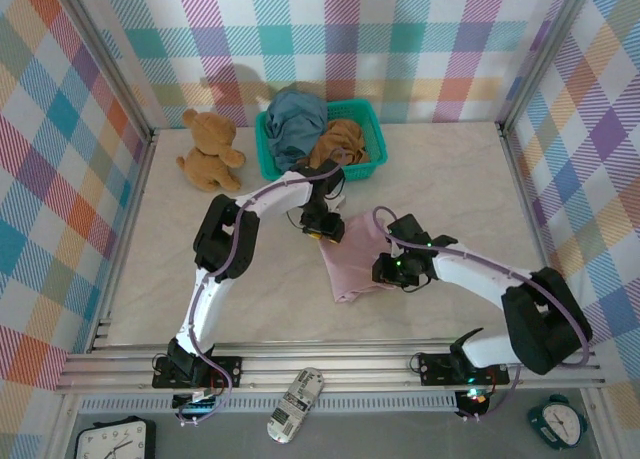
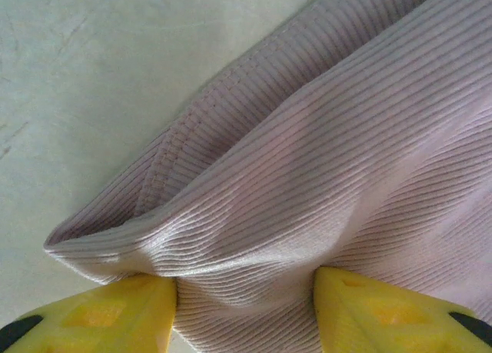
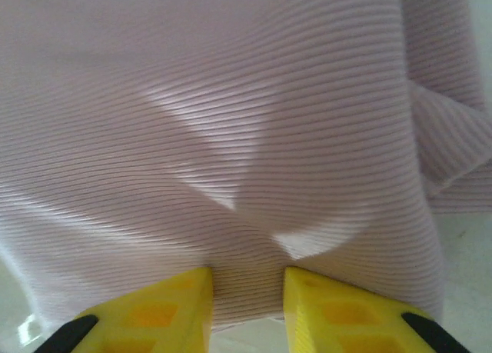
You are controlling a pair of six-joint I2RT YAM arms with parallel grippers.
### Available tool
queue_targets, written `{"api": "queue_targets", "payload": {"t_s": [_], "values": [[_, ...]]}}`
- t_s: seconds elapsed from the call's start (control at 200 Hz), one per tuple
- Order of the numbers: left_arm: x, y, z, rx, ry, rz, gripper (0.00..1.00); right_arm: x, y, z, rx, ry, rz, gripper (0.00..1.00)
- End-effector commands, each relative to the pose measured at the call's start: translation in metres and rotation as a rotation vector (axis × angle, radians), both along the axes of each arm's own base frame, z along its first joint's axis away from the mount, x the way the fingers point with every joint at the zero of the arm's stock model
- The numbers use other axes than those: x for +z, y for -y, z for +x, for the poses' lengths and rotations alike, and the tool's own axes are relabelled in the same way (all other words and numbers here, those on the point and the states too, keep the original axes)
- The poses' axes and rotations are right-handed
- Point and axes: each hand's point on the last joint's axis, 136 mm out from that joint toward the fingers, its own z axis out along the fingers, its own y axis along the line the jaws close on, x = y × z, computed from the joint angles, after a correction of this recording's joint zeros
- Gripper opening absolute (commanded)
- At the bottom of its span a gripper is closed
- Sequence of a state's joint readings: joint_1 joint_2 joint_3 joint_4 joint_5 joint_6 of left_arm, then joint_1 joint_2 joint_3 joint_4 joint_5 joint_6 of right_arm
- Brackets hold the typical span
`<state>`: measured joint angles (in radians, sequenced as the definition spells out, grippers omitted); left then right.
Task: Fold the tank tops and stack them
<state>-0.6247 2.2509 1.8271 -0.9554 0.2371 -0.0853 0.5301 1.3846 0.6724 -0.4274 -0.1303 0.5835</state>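
Note:
A dusty pink tank top lies rumpled on the table's middle. My left gripper sits at its far left corner. In the left wrist view its yellow fingers stand apart, astride a raised fold of the ribbed pink cloth. My right gripper rests on the top's right side. Its fingers are apart, with the pink hem lying between them above bare table. The slate blue tank top and the ochre brown tank top are bunched in the teal basket.
The teal mesh basket stands at the back centre, with a brown teddy bear to its left. Checked walls close in three sides. Below the front rail lie a remote and two clocks.

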Motion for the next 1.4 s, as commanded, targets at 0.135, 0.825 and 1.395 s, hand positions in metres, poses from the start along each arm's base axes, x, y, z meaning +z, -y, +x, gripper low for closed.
{"api": "queue_targets", "payload": {"t_s": [0.135, 0.825, 1.395], "values": [[0.001, -0.007, -0.031, 0.052, -0.113, -0.032, 0.49, -0.009, 0.026, 0.031, -0.017, 0.021, -0.126, 0.28], [0.064, -0.008, -0.017, 0.107, 0.081, -0.049, 0.53, 0.043, 0.037, 0.065, -0.142, 0.142, -0.017, 0.49], [0.012, -0.002, 0.073, 0.067, 0.259, 0.133, 0.46, 0.007, 0.019, 0.052, -0.168, 0.191, -0.211, 0.59]]}}
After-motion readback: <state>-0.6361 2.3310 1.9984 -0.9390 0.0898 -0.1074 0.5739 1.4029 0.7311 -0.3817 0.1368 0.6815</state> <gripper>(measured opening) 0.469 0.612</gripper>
